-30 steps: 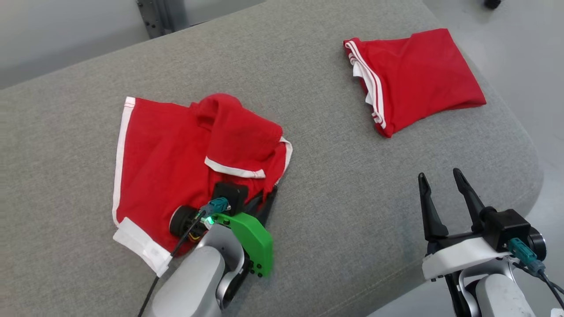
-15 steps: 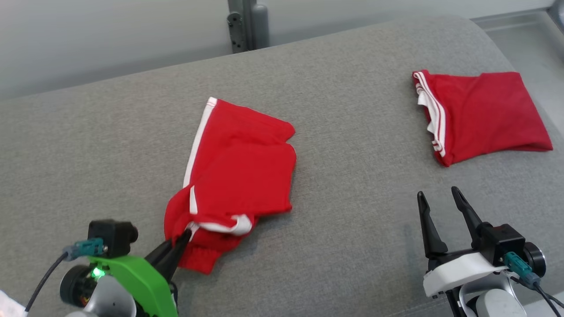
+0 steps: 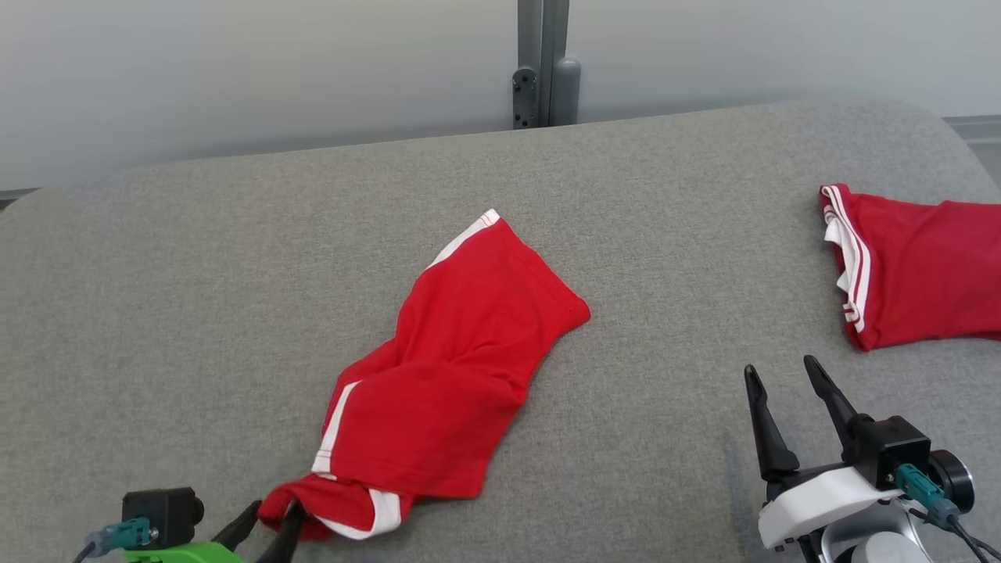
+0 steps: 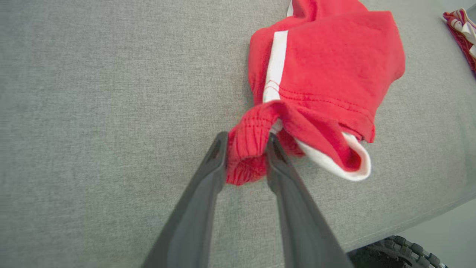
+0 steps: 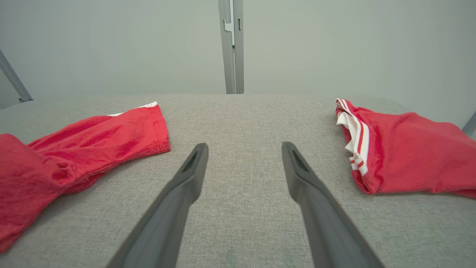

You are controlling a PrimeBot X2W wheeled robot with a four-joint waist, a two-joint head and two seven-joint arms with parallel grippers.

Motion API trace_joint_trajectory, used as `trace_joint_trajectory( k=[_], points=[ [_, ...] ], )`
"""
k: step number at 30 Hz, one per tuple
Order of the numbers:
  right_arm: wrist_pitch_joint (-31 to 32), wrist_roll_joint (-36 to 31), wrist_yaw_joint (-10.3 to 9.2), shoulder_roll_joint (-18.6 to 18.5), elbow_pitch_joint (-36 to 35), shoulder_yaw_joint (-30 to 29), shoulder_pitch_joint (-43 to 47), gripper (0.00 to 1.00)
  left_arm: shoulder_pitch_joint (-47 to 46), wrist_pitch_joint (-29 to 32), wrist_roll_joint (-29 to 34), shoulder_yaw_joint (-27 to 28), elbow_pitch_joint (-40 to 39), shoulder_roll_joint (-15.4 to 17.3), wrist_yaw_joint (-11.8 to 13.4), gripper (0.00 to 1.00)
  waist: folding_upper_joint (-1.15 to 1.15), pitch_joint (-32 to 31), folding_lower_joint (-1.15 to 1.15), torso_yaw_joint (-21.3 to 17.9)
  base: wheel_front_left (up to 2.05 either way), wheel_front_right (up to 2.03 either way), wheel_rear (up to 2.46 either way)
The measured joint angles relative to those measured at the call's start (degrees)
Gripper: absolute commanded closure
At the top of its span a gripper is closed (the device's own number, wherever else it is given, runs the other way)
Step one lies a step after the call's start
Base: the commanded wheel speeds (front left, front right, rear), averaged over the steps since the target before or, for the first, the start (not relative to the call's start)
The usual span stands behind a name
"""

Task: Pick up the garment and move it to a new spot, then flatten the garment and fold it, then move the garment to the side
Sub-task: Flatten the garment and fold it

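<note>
Right now, at the head view's 7 o'clock corner, the left gripper point(image 4: 246, 138) is sitting at the near end of the garment point(image 3: 461, 360), its jaws standing partway apart with the bunched elastic waistband lying between them and touching both fingers. Whether they are pinching or merely flanking the cloth I cannot tell.

The garment, a pair of red shorts with white trim, is lying crumpled on the grey counter point(image 3: 195, 274). Its long axis is running from that gripper out toward 1 o'clock, so the far hem is pointing away from the robot.

Further across, the right gripper point(image 3: 780, 367) is hovering wide and empty at 5 o'clock, with the shorts off toward its 10 o'clock and well apart.

At 3 o'clock a second red garment point(image 3: 923, 274) is lying folded.

I judge the left arm much the nearer for spreading the waistband end.
</note>
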Motion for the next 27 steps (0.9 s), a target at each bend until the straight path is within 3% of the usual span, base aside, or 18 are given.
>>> trace_joint_trajectory(
  k=[7, 13, 20, 27],
  points=[
    [0.00, 0.01, 0.00, -0.54, -0.30, -0.59, 1.13, 0.00, 3.91, -0.73, -0.05, 3.35, -7.91, 2.41, 3.37, 0.00, 0.00, -1.42, 0.00, 0.67, 0.00, 0.00, 0.00],
    [0.00, 0.00, 0.00, -0.44, -0.35, -0.21, 1.14, 0.00, 1.63, 1.49, -2.77, 3.90, -15.50, 2.01, 3.55, 0.00, 0.00, -1.02, 0.00, 0.48, 0.00, 0.00, 0.00],
    [0.00, 0.42, 0.00, 0.15, -0.53, 1.15, -0.52, 0.00, -6.34, 6.44, -5.63, 0.55, -5.53, -1.94, 2.78, 0.00, 0.00, 0.55, 0.00, -1.48, 0.00, 0.00, 0.00],
    [0.00, 0.52, 0.00, 0.55, -0.40, -0.10, -0.40, 0.00, -8.31, 7.49, -5.67, 0.13, 2.59, -1.94, 2.41, 0.00, 0.00, 2.23, 0.00, -4.58, 0.00, 0.00, 0.00]
  ],
)
